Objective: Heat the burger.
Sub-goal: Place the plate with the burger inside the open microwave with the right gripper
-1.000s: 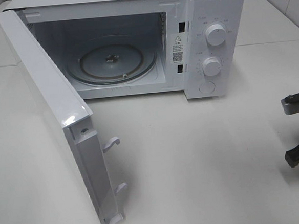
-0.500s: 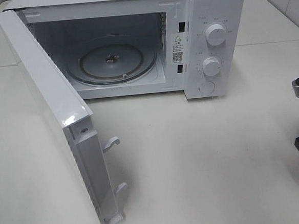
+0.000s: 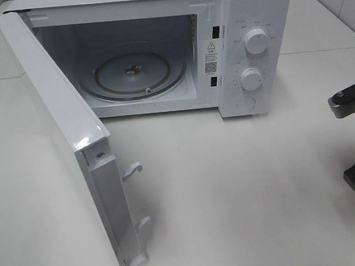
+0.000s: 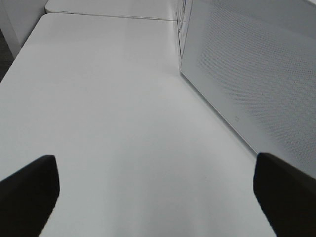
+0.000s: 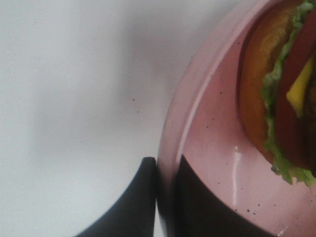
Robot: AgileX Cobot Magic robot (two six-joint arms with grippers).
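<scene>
Right wrist view: the right gripper [image 5: 165, 167] clamps the rim of the pink plate [image 5: 197, 108] bearing the burger [image 5: 276, 84], right of the open microwave [image 3: 251, 12], likely mid-pickup, with a level leftward carry inside needed next.

A white microwave [image 3: 251, 9] stands at the back of the pale bench [image 3: 243, 195] with its door [image 3: 54, 111] swung wide to the left, two latch hooks [image 3: 132, 168] on the door's free edge, a glass turntable [image 3: 131, 75] inside, two round knobs [image 3: 256, 41] one above the other, and dark parts of the right arm [image 3: 351, 102] at the right edge.
</scene>
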